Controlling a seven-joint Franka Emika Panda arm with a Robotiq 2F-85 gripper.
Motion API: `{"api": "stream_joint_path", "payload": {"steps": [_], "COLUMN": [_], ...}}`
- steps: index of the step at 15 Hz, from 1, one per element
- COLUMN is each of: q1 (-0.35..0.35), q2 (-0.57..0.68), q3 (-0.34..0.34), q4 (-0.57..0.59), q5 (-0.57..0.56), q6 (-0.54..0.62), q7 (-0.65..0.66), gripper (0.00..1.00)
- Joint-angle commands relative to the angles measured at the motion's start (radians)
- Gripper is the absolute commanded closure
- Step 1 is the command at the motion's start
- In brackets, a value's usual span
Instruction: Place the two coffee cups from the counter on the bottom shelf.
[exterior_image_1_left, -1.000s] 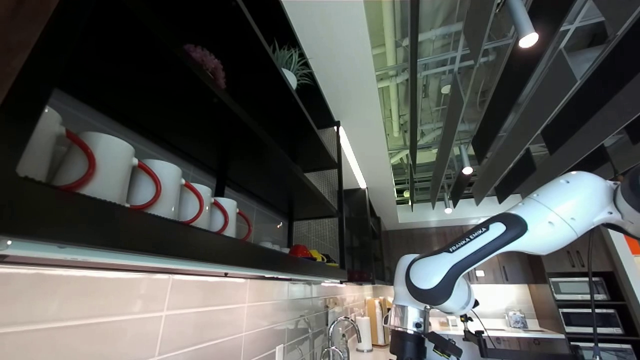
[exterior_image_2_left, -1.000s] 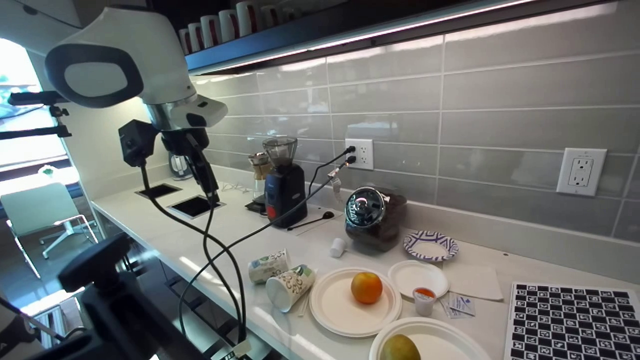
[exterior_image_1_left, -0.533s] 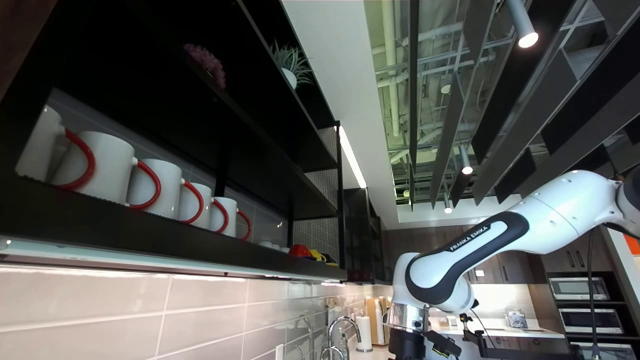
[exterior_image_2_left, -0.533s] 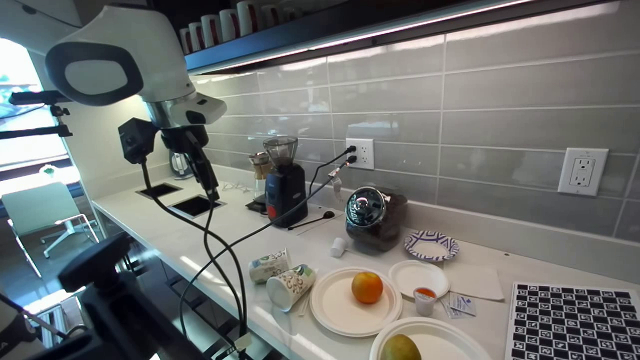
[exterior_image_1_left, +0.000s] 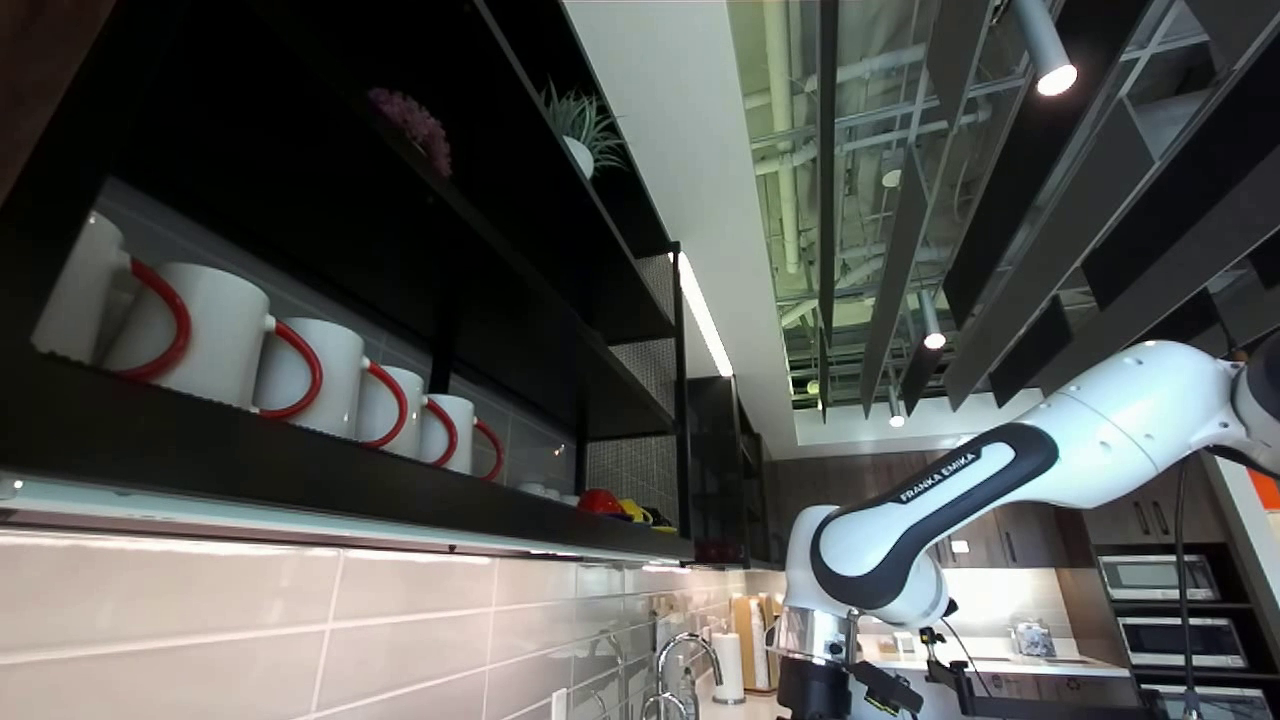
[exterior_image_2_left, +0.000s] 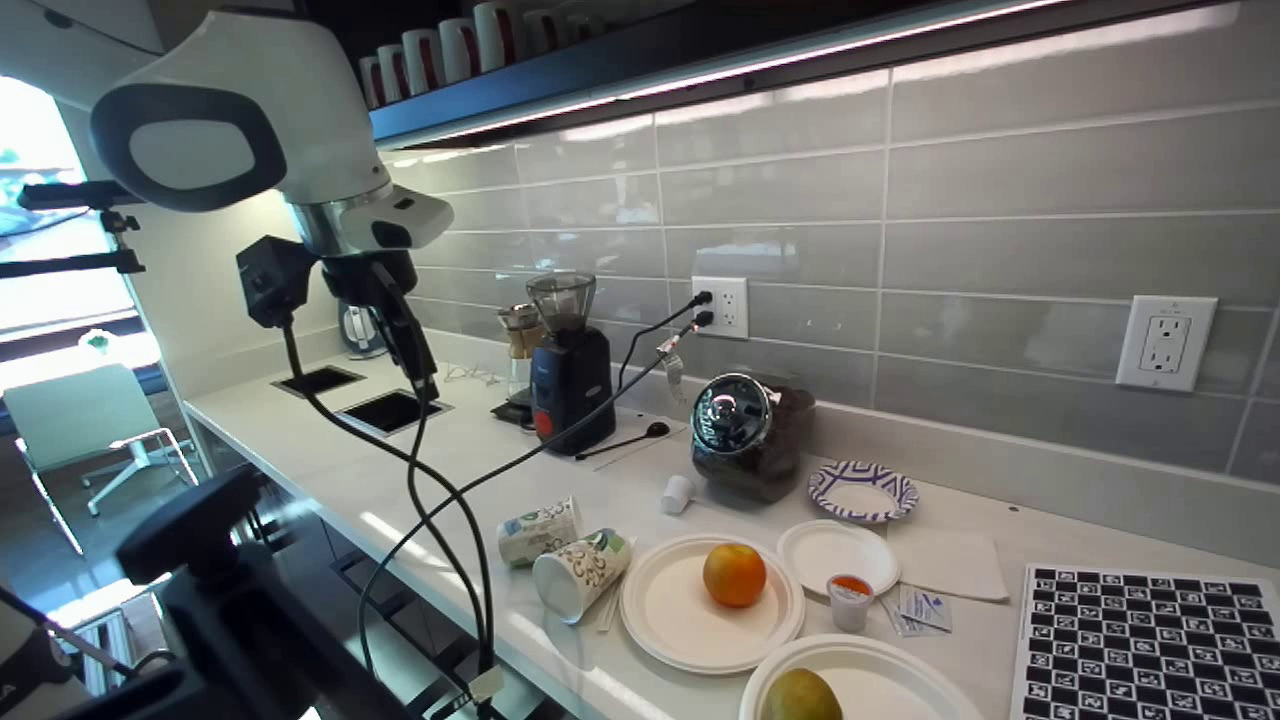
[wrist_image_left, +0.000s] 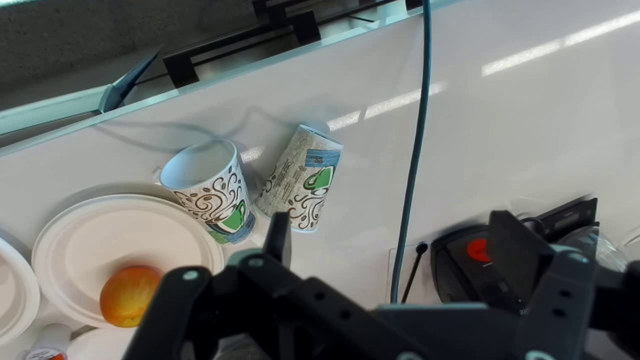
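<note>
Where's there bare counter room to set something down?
The widest bare stretch of counter lies between the paper cups and the dark inset squares, in front of the coffee grinder; a dark cable crosses it in the wrist view. It's crowded around the plate with the orange fruit: cups, small plate and sauce cup sit close.

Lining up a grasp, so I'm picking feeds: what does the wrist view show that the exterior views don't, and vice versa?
Only the wrist view shows the gap between the jaws, which stand open.
Only the exterior views show the bottom shelf and the red-handled mugs on it.
The wrist view and an exterior view share the two coffee cups, lying on their sides, the orange-red fruit on its plate, and the coffee grinder.
</note>
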Motion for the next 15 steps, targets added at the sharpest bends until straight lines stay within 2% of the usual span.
{"api": "stream_joint_path", "payload": {"steps": [1,4,7,10,12,15], "q1": [-0.006,-0.006,-0.056,-0.042,0.014,0.096], "q2": [0.001,0.000,0.105,0.215,0.279,0.399], "q3": [0.006,0.006,-0.011,-0.068,-0.135,-0.231], "q4": [0.002,0.002,0.048,0.105,0.157,0.257], "q5": [0.004,0.004,-0.070,-0.058,0.027,0.142], "q6": [-0.003,-0.003,0.097,0.210,0.212,0.111], "q7": [-0.003,-0.003,-0.025,-0.113,-0.252,-0.493], "gripper": [0.00,0.00,0.00,0.00,0.00,0.00]}}
